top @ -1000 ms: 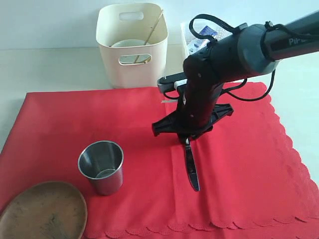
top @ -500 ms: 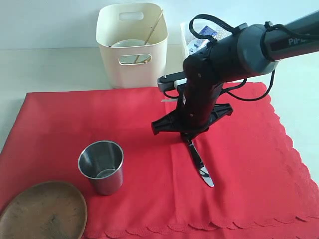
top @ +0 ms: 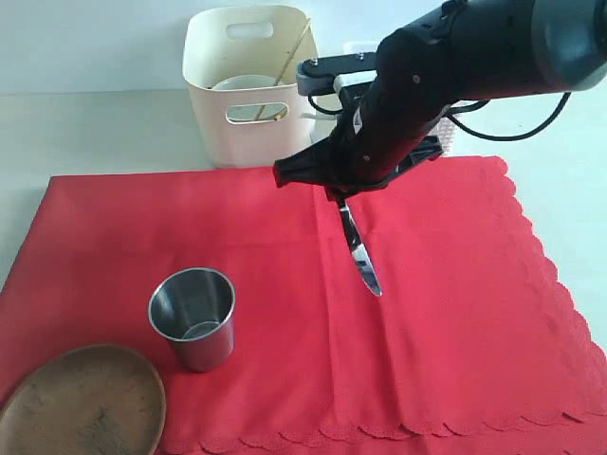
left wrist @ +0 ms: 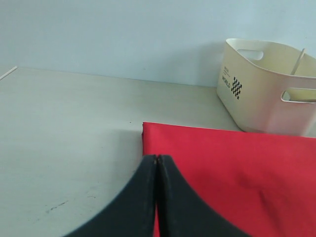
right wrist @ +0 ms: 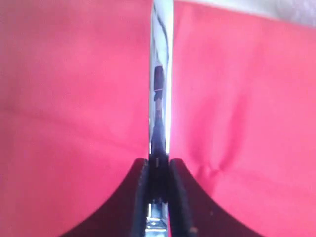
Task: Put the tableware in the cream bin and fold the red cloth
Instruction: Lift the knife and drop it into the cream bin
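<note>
Scene lit brightly and evenly by diffuse light; shadows kept soft and faint beside steel cup (top: 193, 322) on red cloth (top: 455, 313); white glare seen along steel table knife (top: 361, 262); cream bin (top: 248, 142) nearly washed out at far side; right wrist view blurred throughout, knife and cloth rendered soft; left wrist view sharper.

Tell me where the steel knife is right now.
In the exterior view the steel knife hangs blade-down from the right gripper over the middle of the red cloth, in front of the cream bin and right of the steel cup.
</note>
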You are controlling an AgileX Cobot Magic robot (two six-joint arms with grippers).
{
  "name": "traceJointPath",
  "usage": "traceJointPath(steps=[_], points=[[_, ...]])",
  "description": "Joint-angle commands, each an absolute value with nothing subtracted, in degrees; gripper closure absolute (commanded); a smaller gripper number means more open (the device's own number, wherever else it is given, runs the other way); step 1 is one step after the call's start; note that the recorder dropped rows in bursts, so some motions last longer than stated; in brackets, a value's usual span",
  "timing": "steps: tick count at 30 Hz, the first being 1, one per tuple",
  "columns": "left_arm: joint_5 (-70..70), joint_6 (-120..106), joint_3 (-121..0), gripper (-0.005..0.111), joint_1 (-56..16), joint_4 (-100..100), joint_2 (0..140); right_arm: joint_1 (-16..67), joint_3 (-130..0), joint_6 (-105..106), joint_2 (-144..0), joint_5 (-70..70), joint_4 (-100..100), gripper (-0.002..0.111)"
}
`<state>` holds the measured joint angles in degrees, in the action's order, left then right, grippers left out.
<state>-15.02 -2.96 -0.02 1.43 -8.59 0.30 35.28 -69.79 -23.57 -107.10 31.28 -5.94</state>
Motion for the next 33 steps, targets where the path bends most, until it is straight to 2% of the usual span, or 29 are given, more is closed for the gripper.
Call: traceJointPath(steps=[1,22,33], points=[[-14.58,-2.96,0.00,0.104,1.17,-8.22,0.00,35.35,-69.81,-23.59,-106.10,27.36,-6.30,0.108],[-14.58,-2.96,0.00,0.104,1.17,-8.22,0.00,35.35,-69.81,-23.46,-106.10,26.88,-6.20,0.108],[-14.58,-2.96,0.00,0.104,1.17,-8.22,0.00,35.35,-69.81,-23.33,-106.10,20.16,-6.69,0.108]])
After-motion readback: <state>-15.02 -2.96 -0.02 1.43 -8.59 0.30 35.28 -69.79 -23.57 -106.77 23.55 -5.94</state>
